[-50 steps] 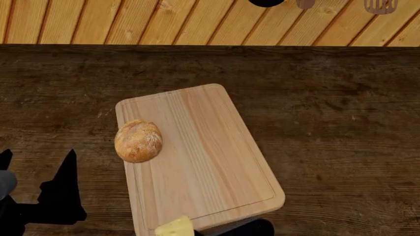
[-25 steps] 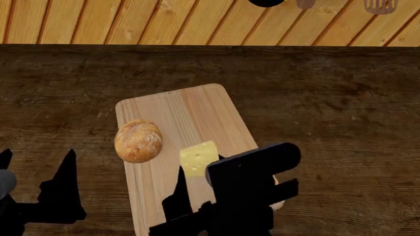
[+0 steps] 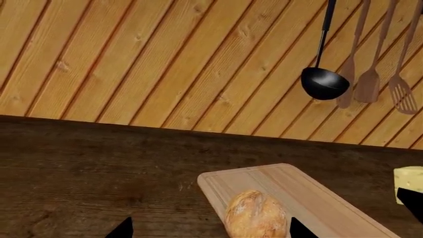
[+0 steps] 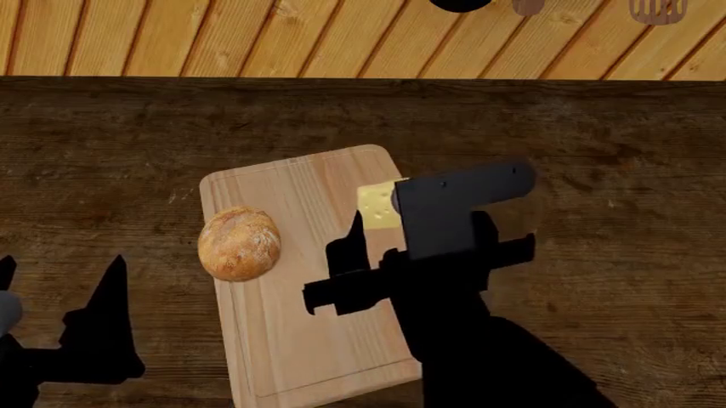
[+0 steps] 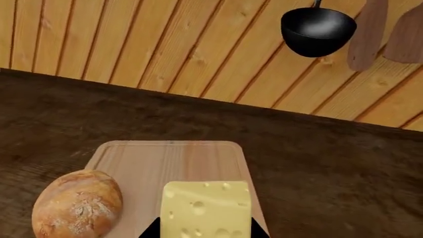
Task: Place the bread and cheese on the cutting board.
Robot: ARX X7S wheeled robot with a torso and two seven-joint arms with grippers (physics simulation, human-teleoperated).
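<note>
Pincer (image 4: 383, 223) on the right arm was clamped on the cheese (image 4: 377, 206), held over the board's (image 4: 284, 340) far right part; bread (image 4: 238, 243) straddled its left edge. Let go there, the wedge could tumble onto the table (image 4: 590, 170). Height above the wood was unreadable, its fingertips hidden.

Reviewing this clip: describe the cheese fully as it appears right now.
The cheese is a small pale yellow block or wedge with round holes on its face, smooth and matte. It sits between the fingers of the right gripper, over the far right part of the cutting board. Whether it touches the board or hangs above it cannot be told. It lies apart from the bread, which rests at the board's left edge.
</note>
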